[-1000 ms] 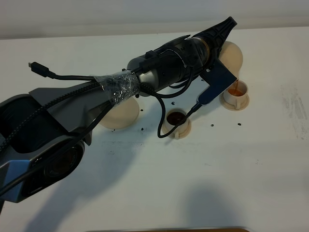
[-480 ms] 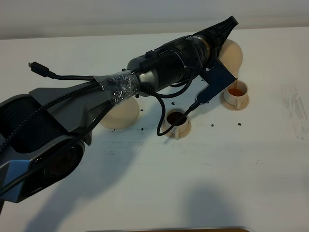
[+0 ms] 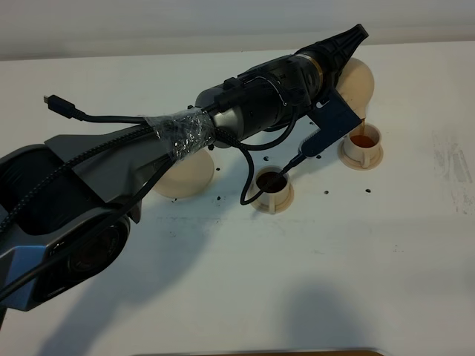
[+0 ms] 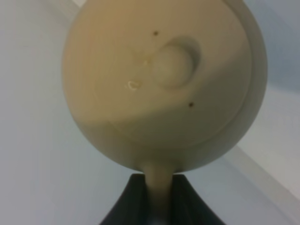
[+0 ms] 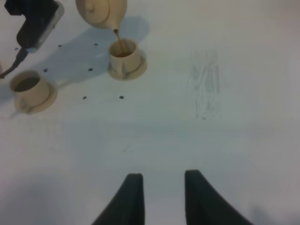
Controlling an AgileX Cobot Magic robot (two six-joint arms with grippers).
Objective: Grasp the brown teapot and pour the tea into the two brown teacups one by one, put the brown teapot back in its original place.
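My left gripper (image 3: 350, 35) is shut on the loop handle of the brown teapot (image 3: 358, 83), which hangs tilted over the table's far right part. A thin stream of tea runs from its spout into the farther brown teacup (image 3: 363, 140) on its saucer. The nearer teacup (image 3: 272, 185) holds dark tea. In the left wrist view the teapot's lid and knob (image 4: 161, 79) fill the picture, the handle pinched between the black fingers (image 4: 129, 201). The right wrist view shows the teapot (image 5: 101, 10) pouring into the cup (image 5: 124, 56) and my empty right gripper (image 5: 161, 187), fingers slightly apart.
A wide beige saucer (image 3: 183, 175) lies under my left arm, left of the cups. Dark specks dot the white table around the cups. A scuffed grey patch (image 3: 451, 159) marks the table at the right. The other cup (image 5: 29, 89) sits left in the right wrist view.
The teapot and left arm have barely shifted. Tea keeps running into the farther cup. The right gripper has not moved.
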